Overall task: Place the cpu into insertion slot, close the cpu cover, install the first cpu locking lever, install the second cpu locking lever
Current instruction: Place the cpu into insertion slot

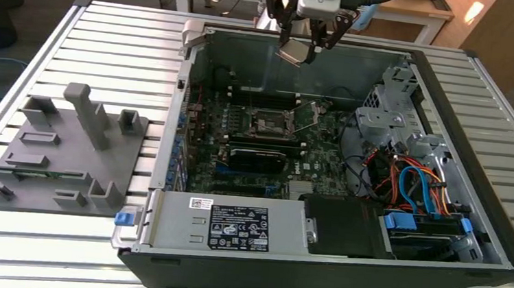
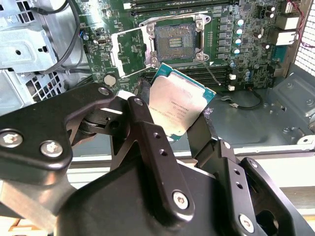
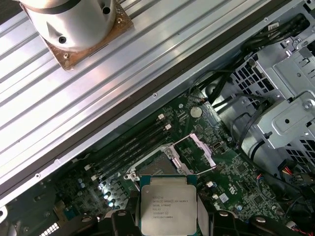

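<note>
cpu is being clamped by its edges in the pincer, well above the insertion slot, lying uncovered below.

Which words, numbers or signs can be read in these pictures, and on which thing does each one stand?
None can be read with confidence.
Small flat square silver-grey cpu, held by the gripper: lines of dark print, too small to read.
Black label on the grey metal power supply box: white print and signs, too small.
Small white sticker beside that label: too small.
Green circuit board: tiny white markings, unreadable.
</note>
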Robot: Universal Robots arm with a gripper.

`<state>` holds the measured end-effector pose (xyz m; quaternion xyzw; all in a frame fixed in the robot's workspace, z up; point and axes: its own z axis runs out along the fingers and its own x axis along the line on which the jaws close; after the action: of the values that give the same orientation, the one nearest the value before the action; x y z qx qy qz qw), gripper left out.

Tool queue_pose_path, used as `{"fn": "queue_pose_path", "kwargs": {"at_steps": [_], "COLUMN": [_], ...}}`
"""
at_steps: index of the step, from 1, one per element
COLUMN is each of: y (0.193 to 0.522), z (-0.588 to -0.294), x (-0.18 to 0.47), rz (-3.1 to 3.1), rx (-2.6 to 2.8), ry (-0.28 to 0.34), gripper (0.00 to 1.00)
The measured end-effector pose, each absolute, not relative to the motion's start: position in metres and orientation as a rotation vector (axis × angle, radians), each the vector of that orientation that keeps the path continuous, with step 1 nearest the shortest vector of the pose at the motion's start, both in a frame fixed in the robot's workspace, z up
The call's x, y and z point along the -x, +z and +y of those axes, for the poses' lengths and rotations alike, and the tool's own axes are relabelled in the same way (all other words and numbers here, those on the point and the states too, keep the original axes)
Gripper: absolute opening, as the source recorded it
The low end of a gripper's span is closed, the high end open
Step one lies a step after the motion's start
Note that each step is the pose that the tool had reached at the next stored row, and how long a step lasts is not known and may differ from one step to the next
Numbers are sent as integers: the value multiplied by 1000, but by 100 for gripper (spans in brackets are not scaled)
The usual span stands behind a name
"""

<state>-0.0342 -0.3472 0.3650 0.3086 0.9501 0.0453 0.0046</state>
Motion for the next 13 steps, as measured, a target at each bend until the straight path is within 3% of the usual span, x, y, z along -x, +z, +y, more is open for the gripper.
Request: {"fn": "queue_pose_path", "kwargs": {"at_steps": [13], "y": [365], "z": [-347], "x": [34], "rz": [2960], "rx": [-1010], "ry": [142], "gripper": [54]}}
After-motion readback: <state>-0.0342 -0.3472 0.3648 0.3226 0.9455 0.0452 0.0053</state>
